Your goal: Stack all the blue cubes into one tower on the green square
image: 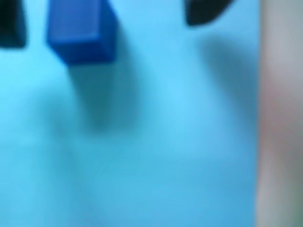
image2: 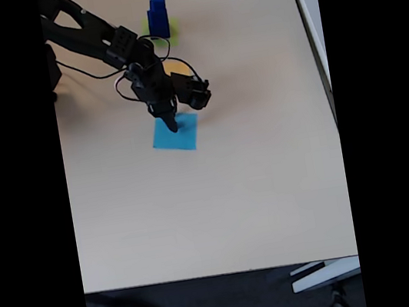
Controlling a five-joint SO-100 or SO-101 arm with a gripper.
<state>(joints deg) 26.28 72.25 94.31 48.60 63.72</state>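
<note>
Blue small cube (image: 81,33) between spread gripper (image: 102,21) fingers, above the light-blue paper square (image: 156,142).

Wrist view: the picture is blurred, but one dark blue cube stands on the light-blue square, with a dark fingertip (image: 10,23) at its left and another (image: 203,12) well apart at its right, so the jaws are spread and not pinching it. The cube looks solid, stiff and light, with smooth flat faces that may slip; I judge the best hold is on two opposite side faces, low and centred. Fixed view: the gripper (image2: 169,122) points down onto the light-blue square (image2: 178,136) on the table (image2: 256,184), and the tower (image2: 158,17) of blue cubes stands on the green square (image2: 171,28), well apart behind the arm.
</note>
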